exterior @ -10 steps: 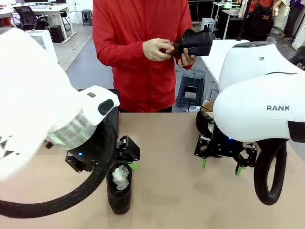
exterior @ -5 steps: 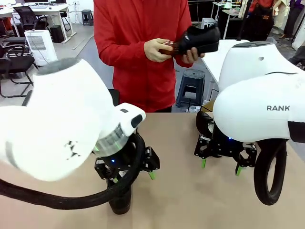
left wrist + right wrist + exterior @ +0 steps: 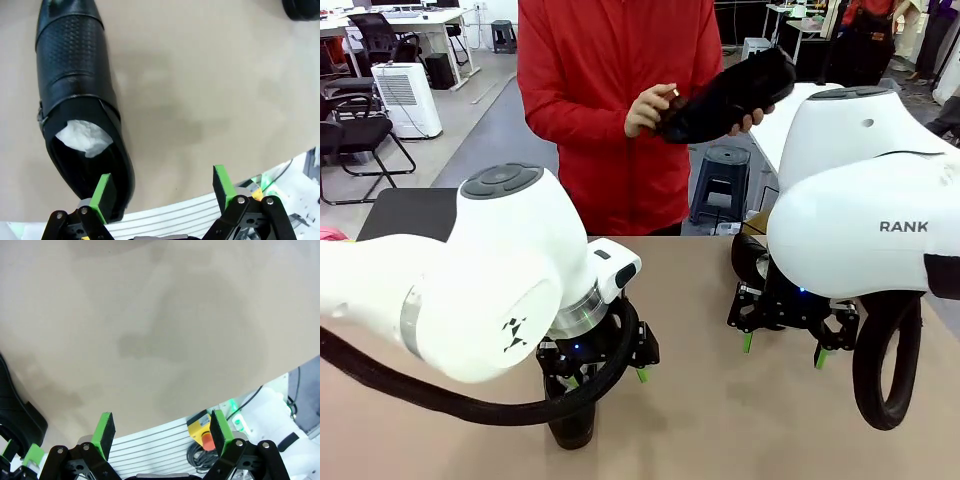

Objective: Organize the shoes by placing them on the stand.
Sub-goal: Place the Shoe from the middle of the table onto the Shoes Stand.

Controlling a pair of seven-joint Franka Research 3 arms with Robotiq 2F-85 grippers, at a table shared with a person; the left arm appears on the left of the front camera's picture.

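Left arm (image 3: pixel 500 280) swings in toward the middle, left gripper (image 3: pixel 162 192) pointing straight down, jaws wide apart. Right gripper (image 3: pixel 783 350) hangs low on its side, jaws spread too.

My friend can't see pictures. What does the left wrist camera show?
A shiny black shoe stuffed with white paper lies on a tan table. The left gripper hangs above, jaws open, one green pad by the shoe's heel.
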